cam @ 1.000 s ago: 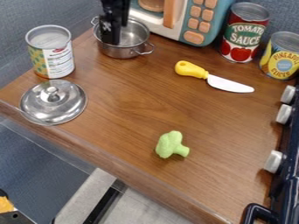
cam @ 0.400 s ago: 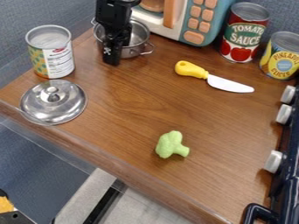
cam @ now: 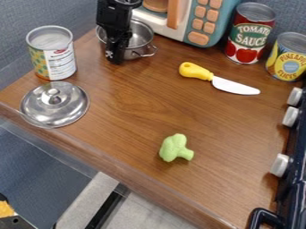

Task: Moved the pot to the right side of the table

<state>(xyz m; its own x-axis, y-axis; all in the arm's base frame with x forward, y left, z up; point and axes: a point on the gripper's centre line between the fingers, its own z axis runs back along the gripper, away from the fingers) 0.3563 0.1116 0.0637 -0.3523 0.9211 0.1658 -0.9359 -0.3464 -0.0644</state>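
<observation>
My hand (cam: 115, 56) has come toward me over the pot (cam: 141, 39), from above its hollow to the near side of its rim; since then, only a slight shift back. Pot unmoved, at the far left of the table (cam: 137, 98), beside the toy microwave (cam: 201, 22). My fingers are closing; no sign of the pot being carried. My reading: I am closing my fingers on the near wall, and the trip to the right is all still to do. With that wall gripped, moving the pot to the right seems the next need, on a path past the knife (cam: 206, 79). Materials: pot of thin, shiny metal, round, with a wire loop handle on its near right side (a hard, slick curve, likely to turn if pinched badly). Lid (cam: 55, 103) the same bright metal, shallow dome, knob on top, lying apart near the ribbed can (cam: 53, 53). Knife smooth, bulbous yellow grip, pale blade. Broccoli (cam: 174, 147) matte green, lumpy head, stubby stem. Brown wood grain beneath.
</observation>
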